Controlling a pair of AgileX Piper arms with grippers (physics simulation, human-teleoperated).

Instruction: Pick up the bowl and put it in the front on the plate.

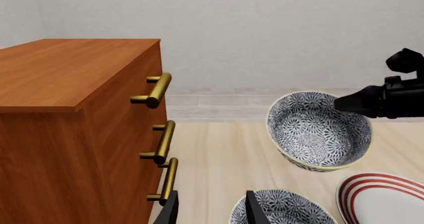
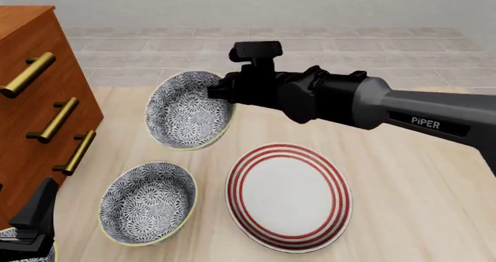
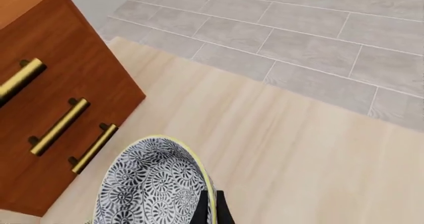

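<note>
Fingers of the right gripper (image 2: 219, 92) are pinched on the yellowish rim of the bowl (image 2: 188, 110), one inside and one outside, as the right wrist view confirms; the bowl hangs tilted, clear of the table (image 2: 403, 175), beyond the second patterned bowl (image 2: 147, 203) and left of and behind the red-ringed plate (image 2: 287, 195). Left gripper (image 1: 209, 209) idles low beside the wooden drawer cabinet (image 2: 35, 111), fingers apart, holding nothing. Judgement: lift step done, carry in hand; next move calls for swinging the bowl rightward and toward the near side, over the plate's centre, levelling it, lowering, then releasing.
</note>
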